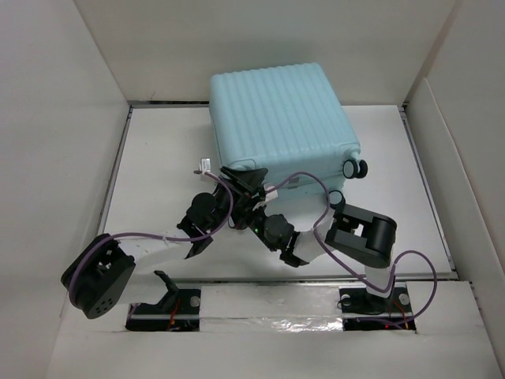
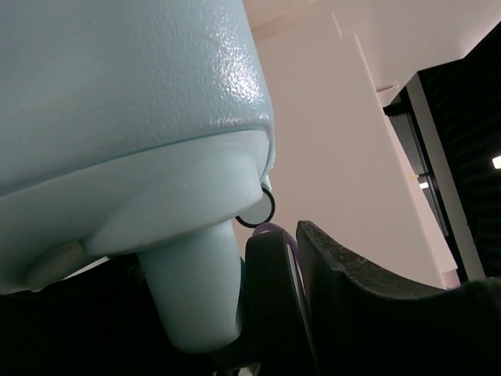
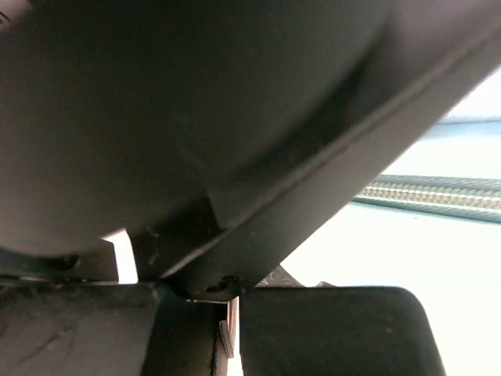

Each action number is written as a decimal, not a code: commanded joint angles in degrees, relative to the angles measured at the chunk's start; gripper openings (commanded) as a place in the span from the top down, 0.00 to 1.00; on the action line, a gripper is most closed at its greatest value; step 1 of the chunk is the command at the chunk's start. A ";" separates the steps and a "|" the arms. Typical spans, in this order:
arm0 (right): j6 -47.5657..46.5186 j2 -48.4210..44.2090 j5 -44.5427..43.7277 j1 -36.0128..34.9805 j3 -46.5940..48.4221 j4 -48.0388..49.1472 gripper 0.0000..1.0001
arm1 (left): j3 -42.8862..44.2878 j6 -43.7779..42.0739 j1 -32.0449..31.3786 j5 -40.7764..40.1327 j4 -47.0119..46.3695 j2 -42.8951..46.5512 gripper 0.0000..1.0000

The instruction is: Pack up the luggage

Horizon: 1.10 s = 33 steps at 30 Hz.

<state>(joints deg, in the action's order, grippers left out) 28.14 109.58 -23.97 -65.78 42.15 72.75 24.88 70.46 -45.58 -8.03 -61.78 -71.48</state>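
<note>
Big pale aqua ribbed hard-shell suitcase (image 1: pixel 276 122) is seen lying flat and zipped shut at the back middle of the white bench (image 1: pixel 158 158), with its small black-and-white caster wheels (image 1: pixel 359 167) sticking out at its near right corner. Both arms are crowded in at the suitcase's near left corner. The left gripper (image 1: pixel 241 180) is parked right under that corner, and in the wrist view a pale aqua stub (image 2: pixel 196 298) of the shell sits between its fingers (image 2: pixel 270 301), so they're apart, but whether it's actually clamped can't be told tbh. The right gripper (image 1: pixel 246 204) is tucked just beside it, fingers pressed together with nothing held.
</note>
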 commanded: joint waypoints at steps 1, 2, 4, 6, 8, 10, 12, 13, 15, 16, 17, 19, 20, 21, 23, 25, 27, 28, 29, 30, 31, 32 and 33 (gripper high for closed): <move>1.13 -0.31 25.39 -9.19 9.54 5.83 0.99 | 0.70 1.98 -9.17 16.74 -29.99 1.95 1.00; -0.09 -1.81 22.07 -9.19 6.14 4.52 0.92 | 0.00 1.27 -9.17 16.30 -28.50 2.92 1.00; -1.07 -5.41 18.54 -9.19 2.08 2.50 0.60 | -0.45 -0.92 -9.17 16.03 -22.99 5.91 1.00; -1.42 -11.39 13.35 -9.19 -4.32 -1.20 0.45 | -0.89 -2.25 -8.48 14.63 -18.75 9.06 1.00; -1.25 -17.34 8.88 -9.19 -8.38 -5.57 0.31 | -1.06 -4.43 -7.77 13.93 -12.42 11.09 1.00; -1.51 -21.49 5.96 -9.72 -13.13 -9.97 0.23 | -1.77 -5.06 -7.06 13.57 -7.86 13.82 1.00; -1.60 -27.63 3.23 -10.42 -15.33 -18.38 0.21 | -2.99 -4.89 -6.36 13.39 -6.87 15.40 0.97; -1.60 -29.67 2.27 -10.94 -16.74 -20.87 0.19 | -3.26 -4.80 -5.58 13.57 -6.25 15.76 0.95; -1.86 -35.80 1.11 -10.95 -17.19 -29.30 0.18 | -3.35 -4.80 -4.96 14.88 -5.29 15.85 0.82; -2.64 -37.75 1.38 -10.95 -16.41 -32.03 0.16 | -3.26 -4.71 -4.95 15.50 -4.85 15.76 0.76; -4.57 -39.43 1.73 -10.95 -15.62 -38.67 0.15 | -3.35 -4.54 -4.95 16.46 -5.02 15.50 0.65; -5.55 -43.90 1.12 -11.47 -13.68 -46.08 0.13 | -3.61 -4.19 -4.43 17.08 -5.19 15.15 0.59; -6.16 -45.23 -0.19 -11.48 -12.54 -51.34 0.12 | -3.88 -4.10 -4.43 17.52 -5.19 14.97 0.56; -6.43 -46.64 -0.90 -12.00 -12.45 -53.39 0.11 | -4.05 -3.92 -3.73 17.79 -5.37 14.80 0.55; -6.61 -51.10 -4.14 -12.00 -12.71 -56.39 0.11 | -4.40 -3.05 -3.20 18.57 -6.42 14.62 0.52; -8.01 -54.11 -6.43 -12.00 -13.41 -57.98 0.11 | -4.84 -2.69 -3.20 19.28 -7.47 14.18 0.48; -11.07 -57.54 -9.78 -12.00 -13.50 -57.46 0.12 | -4.93 -2.43 -2.67 20.07 -7.74 14.00 0.40; -12.22 -58.16 -10.31 -11.40 -12.98 -57.46 0.12 | -4.93 -2.43 -2.67 20.25 -7.66 13.92 0.38; -15.36 -58.42 -10.22 -10.87 -12.36 -57.11 0.12 | -4.93 -2.43 -2.67 20.60 -7.57 13.83 0.33; -16.88 -58.17 -10.05 -9.82 -11.57 -56.41 0.12 | -4.93 -2.43 -2.67 20.69 -7.48 13.83 0.31; -18.11 -57.64 -9.96 -9.29 -9.56 -56.40 0.12 | -4.85 -2.25 -2.67 20.78 -7.13 13.65 0.29; -19.51 -56.85 -9.87 -8.67 -8.50 -56.40 0.12 | -4.93 -2.17 -2.67 21.21 -7.13 13.56 0.26; -21.79 -55.19 -9.44 -7.97 -7.53 -56.14 0.12 | -5.11 -1.99 -2.67 21.30 -7.21 13.39 0.25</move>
<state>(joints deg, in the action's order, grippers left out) 14.17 52.40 -31.38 -75.26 29.82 16.62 18.52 69.10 -48.25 9.63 -56.64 -60.29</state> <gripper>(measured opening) 0.884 0.744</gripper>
